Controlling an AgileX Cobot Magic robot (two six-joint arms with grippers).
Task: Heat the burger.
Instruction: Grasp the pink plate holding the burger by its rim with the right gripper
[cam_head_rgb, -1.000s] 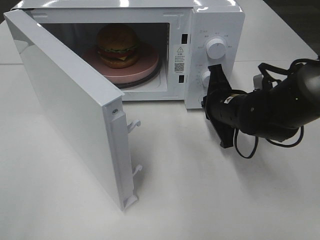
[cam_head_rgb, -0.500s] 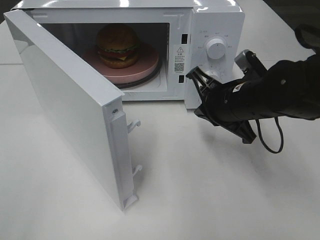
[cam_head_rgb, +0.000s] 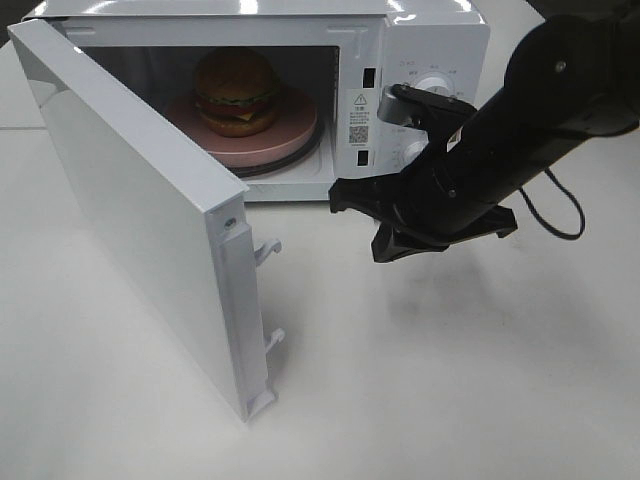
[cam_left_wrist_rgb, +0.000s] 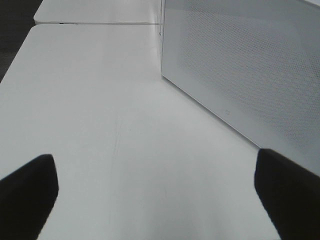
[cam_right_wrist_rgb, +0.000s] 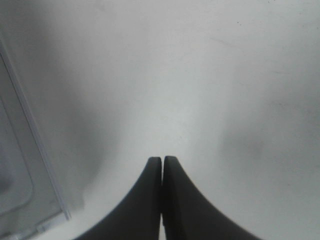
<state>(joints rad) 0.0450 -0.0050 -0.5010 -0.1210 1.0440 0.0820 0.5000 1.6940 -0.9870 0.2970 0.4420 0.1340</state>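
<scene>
Orange-brown and glossy, the burger (cam_head_rgb: 236, 92) sits on the pink plate (cam_head_rgb: 290, 135) deep inside the microwave (cam_head_rgb: 440, 40). I judge it light, soft and loosely stacked, so a squeeze could slide the bun off. If it needed moving, I'd take the plate's rim instead.

The door (cam_head_rgb: 130, 200) hangs wide open on the left, and I reckon shutting it comes next. My right gripper (cam_head_rgb: 338, 195) hovers over the table (cam_head_rgb: 450, 380) just in front of the control panel (cam_head_rgb: 468, 50), fingers pressed together on nothing. The left gripper (cam_left_wrist_rgb: 157, 187) is spread wide and empty, low beside a perforated white panel I take for the door's outer face.
</scene>
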